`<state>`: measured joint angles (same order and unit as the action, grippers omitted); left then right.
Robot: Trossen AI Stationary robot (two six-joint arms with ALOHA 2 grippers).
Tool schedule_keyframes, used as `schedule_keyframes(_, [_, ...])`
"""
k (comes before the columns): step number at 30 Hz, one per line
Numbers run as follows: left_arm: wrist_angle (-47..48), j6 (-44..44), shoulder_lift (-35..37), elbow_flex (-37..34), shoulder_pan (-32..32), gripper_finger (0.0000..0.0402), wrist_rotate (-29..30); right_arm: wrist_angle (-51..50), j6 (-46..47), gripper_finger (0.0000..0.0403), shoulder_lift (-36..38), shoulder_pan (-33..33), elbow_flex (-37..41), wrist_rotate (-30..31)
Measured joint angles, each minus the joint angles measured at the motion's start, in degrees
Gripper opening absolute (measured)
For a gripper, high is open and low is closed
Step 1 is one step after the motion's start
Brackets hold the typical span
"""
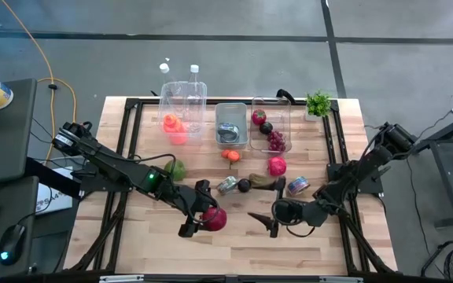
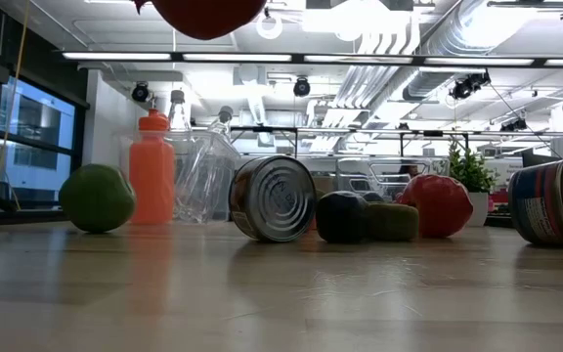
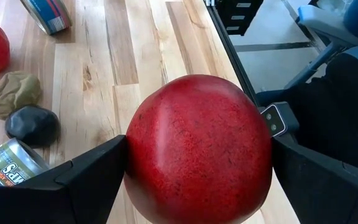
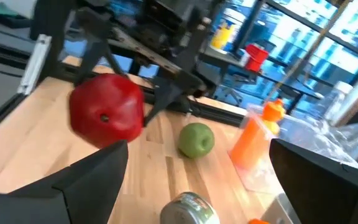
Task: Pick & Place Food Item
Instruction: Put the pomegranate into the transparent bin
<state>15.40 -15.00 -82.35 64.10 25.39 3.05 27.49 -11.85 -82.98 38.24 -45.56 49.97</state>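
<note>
Fingers [image 3: 86,180] of the left gripper [image 1: 200,218] are clamped on either side of a round, dark-red, rough-skinned fruit like a pomegranate [image 3: 197,149], wide apart only because the fruit fills the gap. In the low view the fruit hangs clear above the wooden table [image 1: 156,244], so it is lifted, near the table's front edge and a little left of its middle.

By my reading the pick is done and the carry is in hand. The next move calls for handing the fruit over to the right gripper. Toward the back edge, clear plastic bins [image 1: 271,126] stand in a row, one already holding fruit. Between lie a silver tin can on its side [image 1: 227,185], a small dark plum-like fruit [image 1: 244,185] and an olive-brown lump [image 1: 263,182], so height should be kept.

Just to the right along the front edge, the right gripper [image 1: 274,221] waits with its fingers spread and nothing between them.
</note>
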Motion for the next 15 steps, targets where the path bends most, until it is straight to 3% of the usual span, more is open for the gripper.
schedule_keyframes(4, [0.0, 0.0, 0.0, 0.0, 0.0, 0.037, 0.0, 0.2, 0.2, 0.0381, 0.0, 0.0, 0.0, 0.3])
schedule_keyframes(9, [0.0, 0.0, 0.0, 0.0, 0.0, 0.037, 0.0, 0.5, 4.8, 0.0382, 0.0, -0.8, 0.0, -5.8])
schedule_keyframes(15, [-0.2, -2.4, 0.0, 0.0, -1.4, 0.037, 0.4, 0.9, 0.7, 0.0382, 0.0, -3.4, 0.0, -7.2])
